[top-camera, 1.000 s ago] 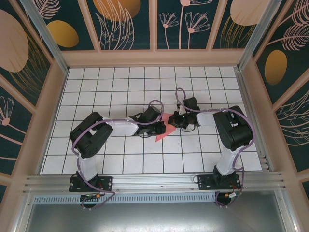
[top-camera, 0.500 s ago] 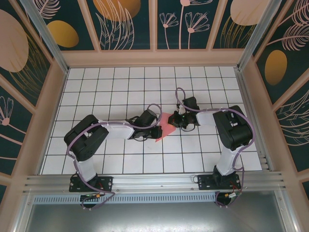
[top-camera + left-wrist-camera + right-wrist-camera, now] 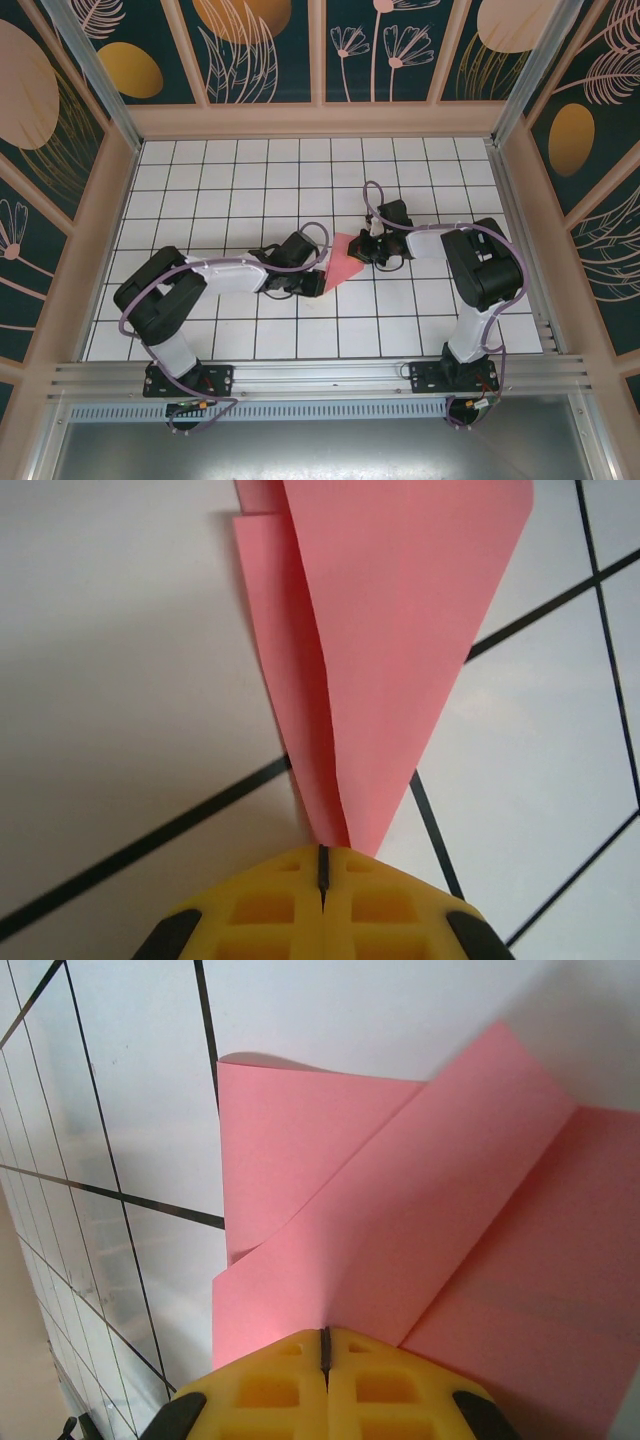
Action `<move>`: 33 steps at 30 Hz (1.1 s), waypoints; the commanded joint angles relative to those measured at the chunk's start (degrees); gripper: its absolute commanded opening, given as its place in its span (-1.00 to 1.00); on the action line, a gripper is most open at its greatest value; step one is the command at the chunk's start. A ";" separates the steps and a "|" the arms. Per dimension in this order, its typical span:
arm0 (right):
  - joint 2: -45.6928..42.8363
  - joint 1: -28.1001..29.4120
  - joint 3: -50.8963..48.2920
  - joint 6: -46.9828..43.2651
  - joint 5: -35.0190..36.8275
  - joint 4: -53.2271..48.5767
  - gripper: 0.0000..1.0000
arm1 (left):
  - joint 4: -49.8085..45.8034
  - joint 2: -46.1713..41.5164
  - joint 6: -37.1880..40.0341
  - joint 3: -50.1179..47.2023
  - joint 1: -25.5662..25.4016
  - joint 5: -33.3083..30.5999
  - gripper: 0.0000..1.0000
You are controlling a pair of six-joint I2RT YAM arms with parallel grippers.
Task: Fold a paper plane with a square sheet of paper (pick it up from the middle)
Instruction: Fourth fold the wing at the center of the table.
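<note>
The square sheet of paper (image 3: 344,262) is pink-red and folded into a narrow pointed, plane-like shape on the white grid table (image 3: 220,180). Its point faces the near left and its wide end the far right. My left gripper (image 3: 316,284) is shut at that point. In the left wrist view the paper (image 3: 385,650) narrows along a centre crease into the seam of the shut left gripper (image 3: 323,865). My right gripper (image 3: 368,250) is shut on the wide end. In the right wrist view the layered folds of the paper (image 3: 400,1230) rise into the shut right gripper (image 3: 325,1350).
Both arms lie low over the middle of the table, the left one stretched out to the right. Wooden walls (image 3: 95,230) close the table in on three sides. A metal rail (image 3: 320,375) with the arm bases runs along the near edge.
My left gripper has slid toward the near left along the paper to its point, and the left arm has flattened. The right gripper has stayed still.
</note>
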 commanded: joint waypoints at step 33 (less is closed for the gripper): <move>6.83 -0.05 -2.30 -1.49 11.36 -7.92 -0.95 | 9.56 4.64 -1.82 -5.44 -0.14 3.77 -1.00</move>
